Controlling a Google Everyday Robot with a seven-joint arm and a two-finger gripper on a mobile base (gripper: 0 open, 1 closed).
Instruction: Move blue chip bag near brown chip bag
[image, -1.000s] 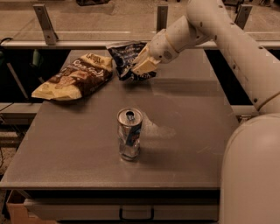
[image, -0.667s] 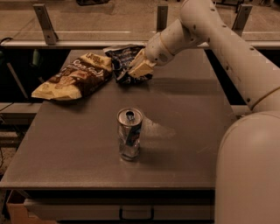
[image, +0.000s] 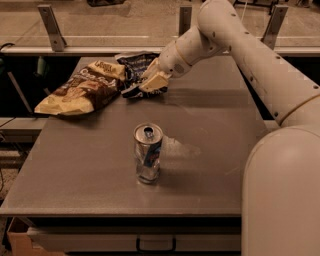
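The blue chip bag (image: 135, 70) is small, dark navy and crinkled, at the far middle of the table. It lies right beside the brown chip bag (image: 80, 90), a larger puffy bag with a brown centre and pale yellow ends. The two bags touch or nearly touch. My gripper (image: 152, 82) reaches in from the right and is opening at the blue chip bag's right edge, low over the table. The bag's right part is hidden by the fingers.
A dented silver-blue drink can (image: 147, 152) stands upright in the middle of the grey table (image: 215, 150). My arm spans the right side. A railing with metal posts (image: 50, 25) runs behind the table's far edge.
My gripper has moved left with the blue chip bag, bringing it closer to the brown chip bag. The can and the brown bag have not moved.
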